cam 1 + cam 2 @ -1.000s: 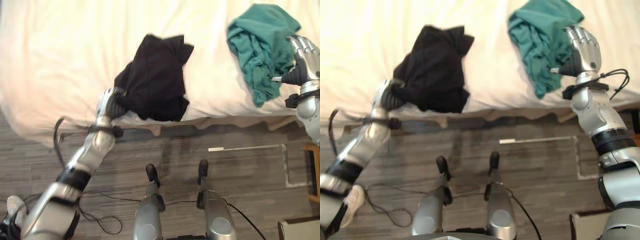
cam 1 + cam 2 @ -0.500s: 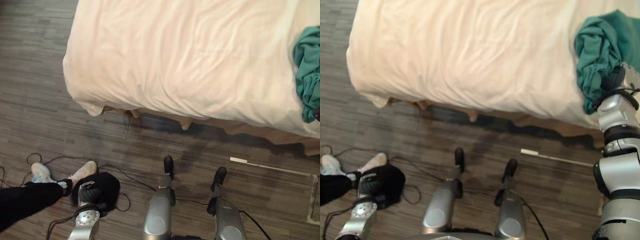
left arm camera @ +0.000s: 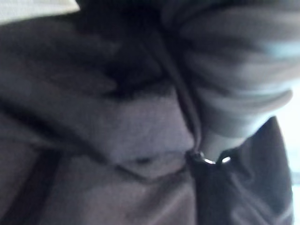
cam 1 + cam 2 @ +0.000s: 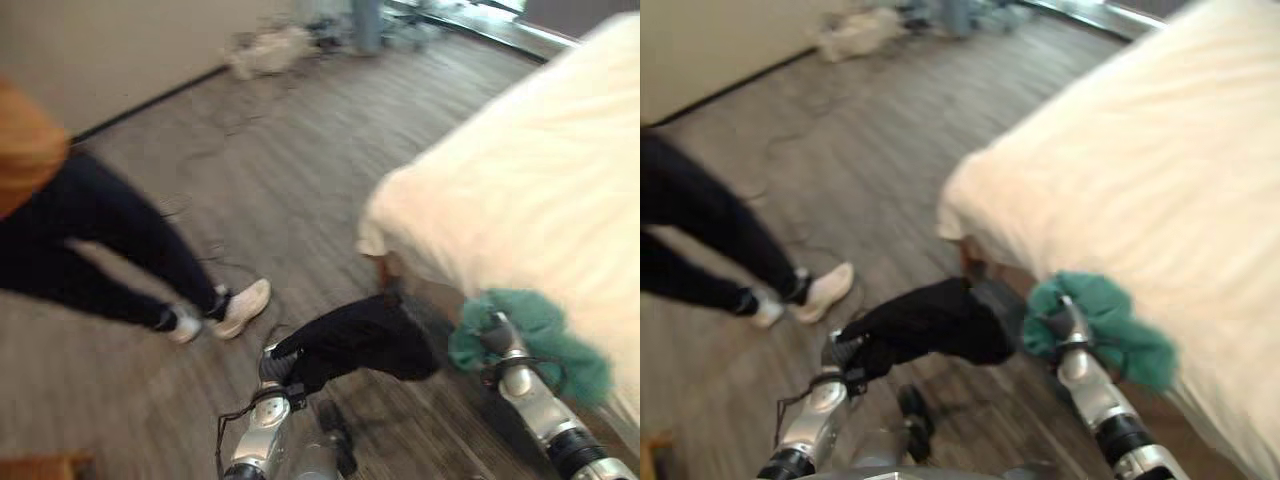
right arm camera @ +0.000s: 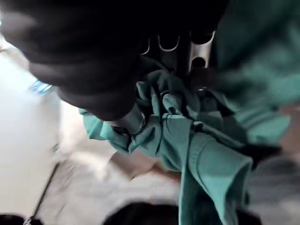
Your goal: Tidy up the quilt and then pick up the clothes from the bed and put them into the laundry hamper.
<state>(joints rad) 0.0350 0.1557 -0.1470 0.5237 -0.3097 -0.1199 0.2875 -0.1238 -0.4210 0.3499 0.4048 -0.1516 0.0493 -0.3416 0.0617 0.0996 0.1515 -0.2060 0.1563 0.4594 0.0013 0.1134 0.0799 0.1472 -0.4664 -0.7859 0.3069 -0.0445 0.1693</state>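
Two garments are off the bed point(image 4: 540, 190) and in my grip. My left hand point(image 4: 275, 365), low in the middle of the left eye view, has its fingers clamped on the black garment point(image 4: 365, 338), which trails toward the right above the wooden floor point(image 4: 250, 170). My right hand point(image 4: 1070, 325), lower right of centre, has its fingers clamped on the teal garment point(image 4: 1110, 330), bunched beside the bed's near corner; my right wrist view shows teal cloth point(image 5: 187, 136) gathered under the fingers. The cream quilt point(image 4: 1140, 170) covers the bed at right. A person's dark-trousered legs point(image 4: 90, 250) stand at left, with one pale shoe point(image 4: 240, 306) near my left hand.
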